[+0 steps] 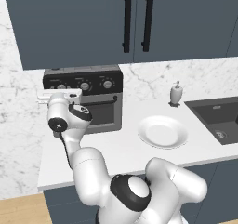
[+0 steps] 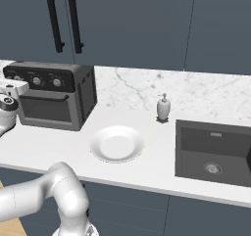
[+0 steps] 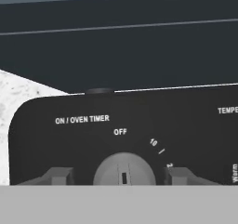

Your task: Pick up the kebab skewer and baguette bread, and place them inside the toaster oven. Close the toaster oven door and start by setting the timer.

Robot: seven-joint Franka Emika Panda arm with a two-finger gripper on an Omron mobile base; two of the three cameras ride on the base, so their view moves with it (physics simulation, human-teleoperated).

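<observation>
Toaster oven far left on the white counter, against the marble backsplash, below the dark upper cabinets. Toaster oven door shut, upright, dark glass window facing out, black bar handle across its top. Black control panel along the oven's top with silver knobs; in the right base view the same oven at far left, vented side wall facing the plate. Arm raised at the oven's left front, white hand level with the control panel. Gripper right at the leftmost knob, the timer knob, marked "ON / OVEN TIMER", with "OFF" above it and numerals running to its right. One dark fingertip to each side of the knob, a small gap showing between each tip and the knob's edge; jaws half-wide, straddling the knob, contact not clear. Knob's pointer mark upright, toward "OFF". White plate on the counter right of the oven, well apart from it. Soap dispenser farther back near the wall, beside the dark sink at the right. Kebab skewer and baguette bread not discernible through the dark door glass.
</observation>
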